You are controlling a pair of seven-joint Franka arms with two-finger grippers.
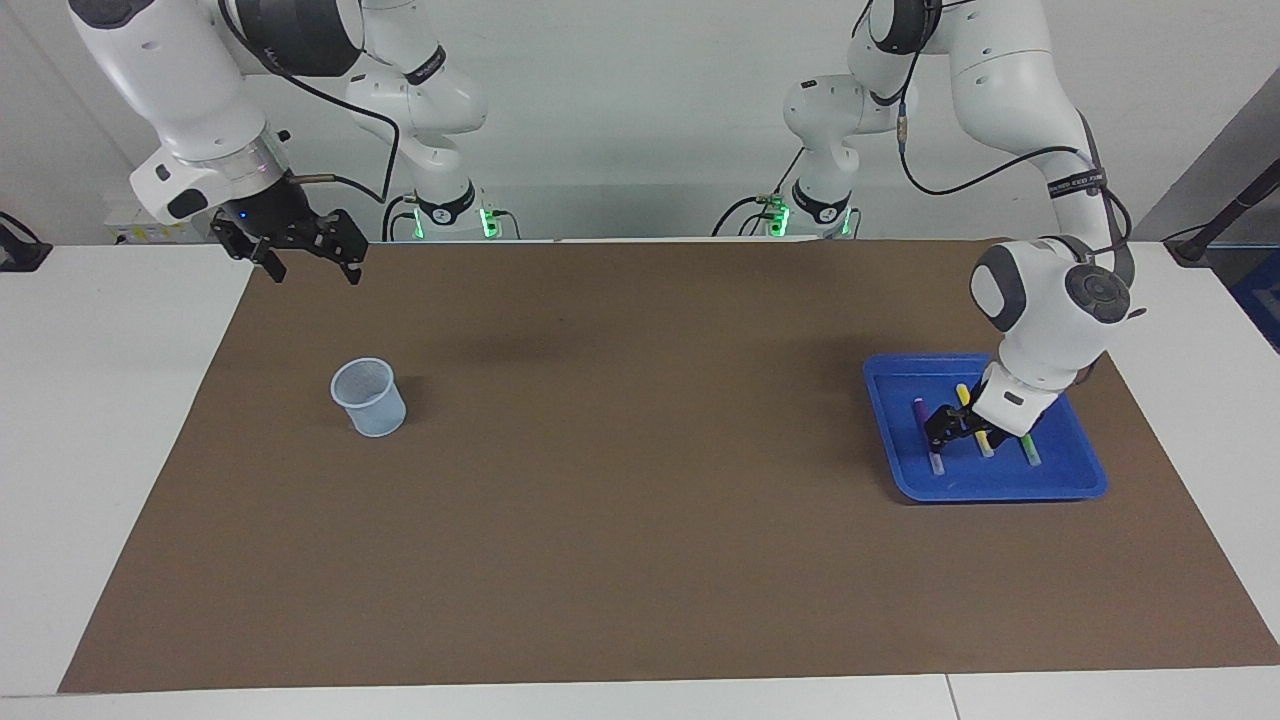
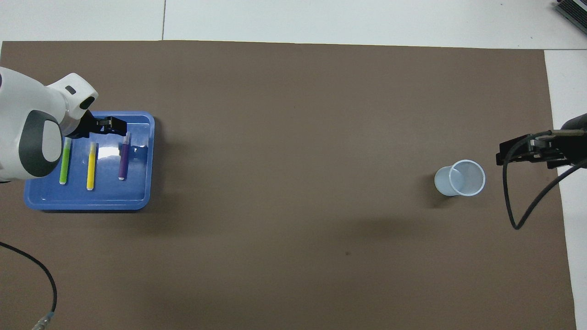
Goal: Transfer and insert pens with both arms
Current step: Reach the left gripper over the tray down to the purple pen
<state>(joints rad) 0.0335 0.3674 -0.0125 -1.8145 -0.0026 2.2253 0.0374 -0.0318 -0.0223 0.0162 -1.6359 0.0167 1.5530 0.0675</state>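
We see three slim pens in a blue tray (image 1: pixel 1075 478) at the left arm's end: purple pen (image 2: pixel 123 162), yellow pen (image 2: pixel 91 168), green pen (image 2: pixel 64 165), side by side. The left gripper (image 1: pixel 953 424), jaws spread, hangs low over them, hiding parts. The right gripper (image 1: pixel 303 252) waits open, raised near a cup (image 1: pixel 368 397).

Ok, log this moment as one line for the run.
left gripper: open, low over blue tray near purple pen | right gripper: open, waiting | cup: holds no pen
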